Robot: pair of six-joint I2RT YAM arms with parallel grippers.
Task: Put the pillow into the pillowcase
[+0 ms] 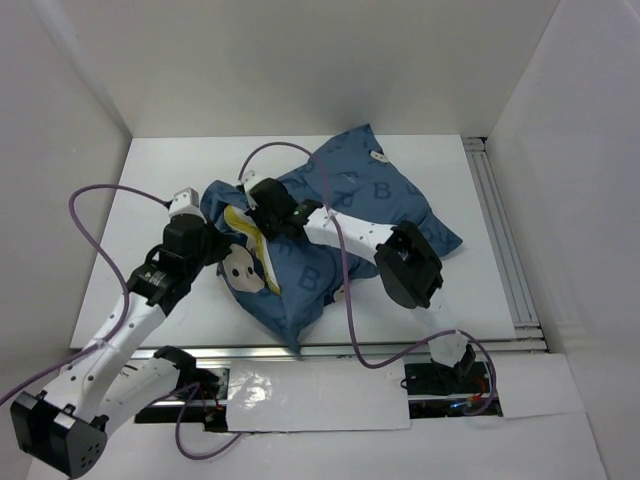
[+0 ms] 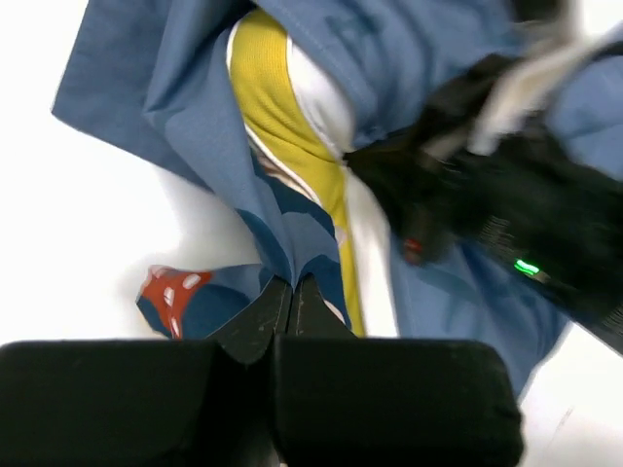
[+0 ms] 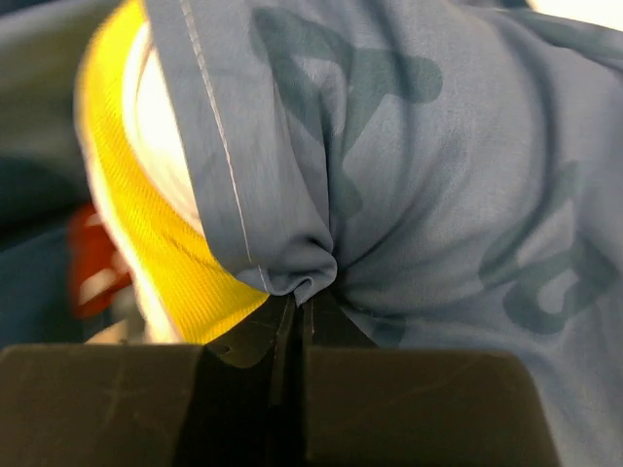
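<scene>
Right wrist: right hand (image 3: 297, 313) pinches pillowcase (image 3: 438, 195) edge beside pillow (image 3: 161, 243).

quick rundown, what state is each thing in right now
pillowcase: bulging, open end not yet closed over its contents
pillow: mostly inside it, yellow edge showing at the opening
left gripper: shut on a fold of the pillowcase
right gripper: shut on the pillowcase hem

A flat white table (image 1: 150, 190), walled in white on three sides, carries a denim-blue printed fabric pillowcase (image 1: 390, 205) lying bulky and crumpled across its middle. A yellow-edged white pillow (image 1: 256, 248) shows at its left opening. Aluminium rails (image 1: 503, 240) run along the table's right and near edges.
</scene>
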